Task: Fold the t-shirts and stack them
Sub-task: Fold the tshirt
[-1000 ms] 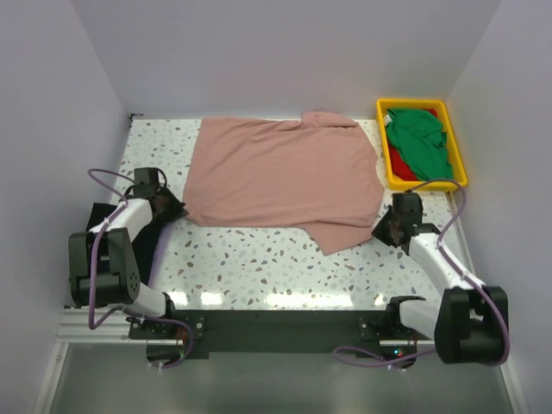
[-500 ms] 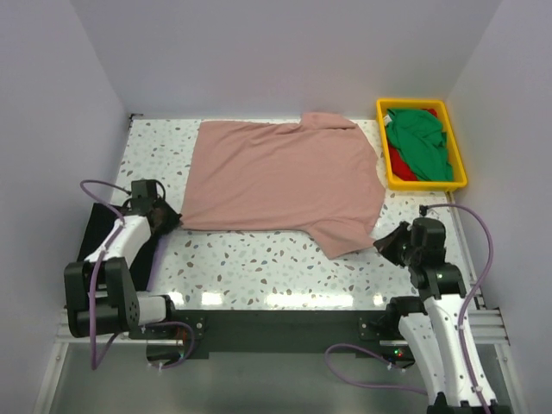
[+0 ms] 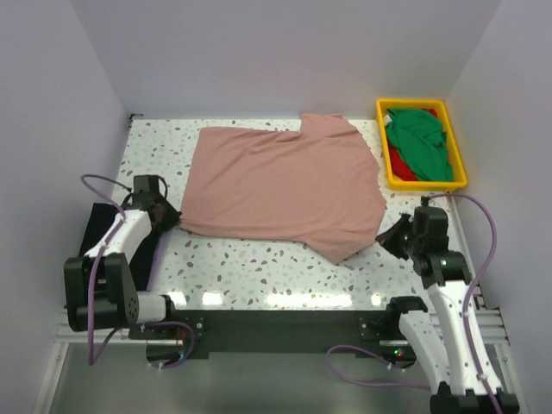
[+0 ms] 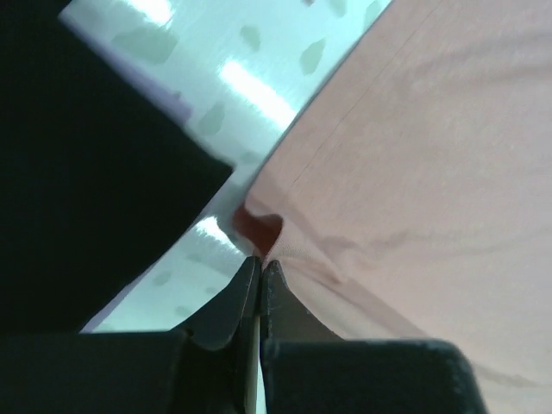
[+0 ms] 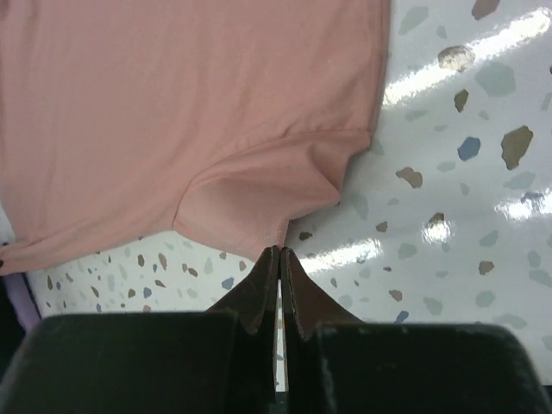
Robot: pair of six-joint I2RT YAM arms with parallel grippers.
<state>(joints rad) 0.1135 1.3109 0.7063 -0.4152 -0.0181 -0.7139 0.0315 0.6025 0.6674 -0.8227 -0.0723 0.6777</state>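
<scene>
A yellow tray [image 3: 381,138] sits at the far right corner of the speckled table [image 3: 259,263].

Bright, even overhead light; shirt [image 3: 285,185] casts only faint shadow. Glare streaks on table [image 5: 414,129] right of right claw [image 5: 278,252] and up-left of left claw [image 4: 260,263]; that close view soft, its fingers [image 4: 222,312] dark and unfocused.

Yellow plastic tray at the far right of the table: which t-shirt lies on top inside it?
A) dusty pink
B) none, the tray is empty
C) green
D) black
C: a crumpled green cloth t-shirt covers most of the yellow plastic tray, with red cloth showing beneath at its left edge.
</scene>
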